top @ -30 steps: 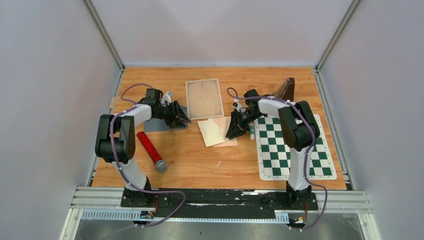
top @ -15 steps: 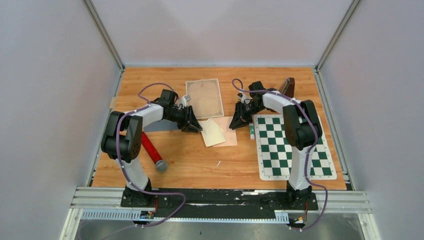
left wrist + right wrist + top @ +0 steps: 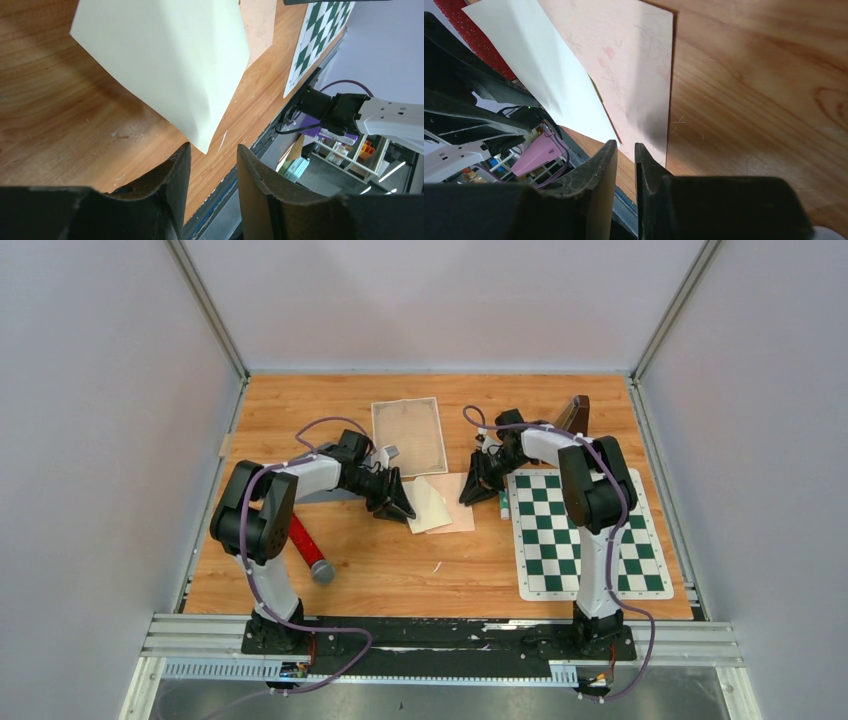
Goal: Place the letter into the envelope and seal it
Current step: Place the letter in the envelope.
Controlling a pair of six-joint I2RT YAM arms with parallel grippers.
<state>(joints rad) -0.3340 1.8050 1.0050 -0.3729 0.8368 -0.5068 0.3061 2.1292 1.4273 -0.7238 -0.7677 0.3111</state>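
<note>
Now the left gripper (image 3: 404, 511) has swung in, jaws open, beside the cream sheet (image 3: 428, 506) — right gripper (image 3: 467, 495) narrow-gapped, grip unclear — pickup looks near.

You'll see the cream paper (image 3: 425, 505) over the pale pink paper (image 3: 462, 512), a green-and-white chequered mat (image 3: 585, 530) to the right, a glittery red cylinder (image 3: 298, 533) with a grey tip at near left, and the table (image 3: 400, 570) in orange-brown woodgrain.

The cream sheet (image 3: 425, 505) and pink sheet (image 3: 462, 515) are matt paper, the tabletop (image 3: 400, 560) smooth wood with visible grain.
</note>
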